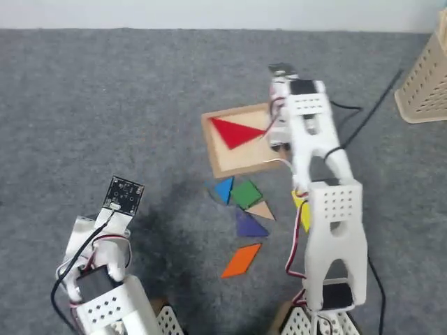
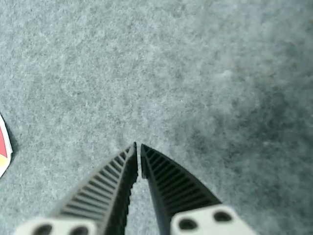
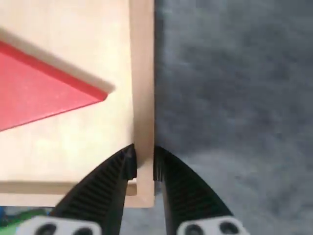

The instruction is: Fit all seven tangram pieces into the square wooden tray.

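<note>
**A:** Two sets of jaws, so how do they stand?

**B:** The right gripper (image 3: 144, 162) has its jaws clamped on the tray (image 3: 142, 73), on its side wall by a corner. The left gripper (image 2: 138, 148) has its jaws together over the grey counter (image 2: 205, 73), toward the near left corner.

**A:** And the pieces?

**B:** The red triangle (image 1: 236, 131) lies in the tray, mid-counter. The blue triangle (image 1: 224, 188), green square (image 1: 246, 193), tan triangle (image 1: 261, 209), purple triangle (image 1: 248, 225) and orange parallelogram (image 1: 242, 259) lie loose on the tray's near side. A yellow piece (image 1: 304, 215) is partly hidden by the right arm.

place: robot test bench | grey mat (image 1: 105, 105) | loose cable (image 1: 374, 106) | beige basket (image 1: 426, 80)
</note>
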You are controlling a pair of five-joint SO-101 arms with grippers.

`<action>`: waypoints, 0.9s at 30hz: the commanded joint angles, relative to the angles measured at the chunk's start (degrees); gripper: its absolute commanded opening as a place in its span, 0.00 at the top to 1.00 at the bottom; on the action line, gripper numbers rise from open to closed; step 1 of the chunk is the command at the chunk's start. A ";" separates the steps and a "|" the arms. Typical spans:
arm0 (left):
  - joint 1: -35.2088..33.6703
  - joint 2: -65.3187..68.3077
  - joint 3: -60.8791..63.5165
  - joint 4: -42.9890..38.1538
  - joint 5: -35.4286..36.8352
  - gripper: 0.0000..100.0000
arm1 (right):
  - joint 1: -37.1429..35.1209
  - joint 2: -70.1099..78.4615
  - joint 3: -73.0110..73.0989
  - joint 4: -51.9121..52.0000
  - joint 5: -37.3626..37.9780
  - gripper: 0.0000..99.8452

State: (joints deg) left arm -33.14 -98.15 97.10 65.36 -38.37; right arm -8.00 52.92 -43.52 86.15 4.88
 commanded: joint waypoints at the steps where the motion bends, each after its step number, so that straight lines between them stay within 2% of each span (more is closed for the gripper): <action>1: -0.18 0.18 -0.22 0.18 -0.88 0.99 | 6.11 -2.68 -1.67 1.80 -0.53 0.99; 11: -0.18 0.26 -0.22 0.18 -0.88 0.99 | 6.90 -3.03 -1.67 8.92 8.00 0.99; 20: -0.09 0.26 -0.22 0.18 -0.88 0.99 | 7.34 -9.89 -1.41 14.46 6.33 0.99; 23: -0.09 0.26 -0.22 0.18 -0.88 0.99 | 7.16 -10.68 4.40 11.56 6.59 0.99; 27: -0.09 0.26 -0.22 0.18 -0.88 0.99 | 7.08 -11.12 17.32 2.24 6.59 0.99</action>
State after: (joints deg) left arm -33.05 -98.15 97.10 65.36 -38.37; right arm -1.49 46.86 -33.76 94.15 11.82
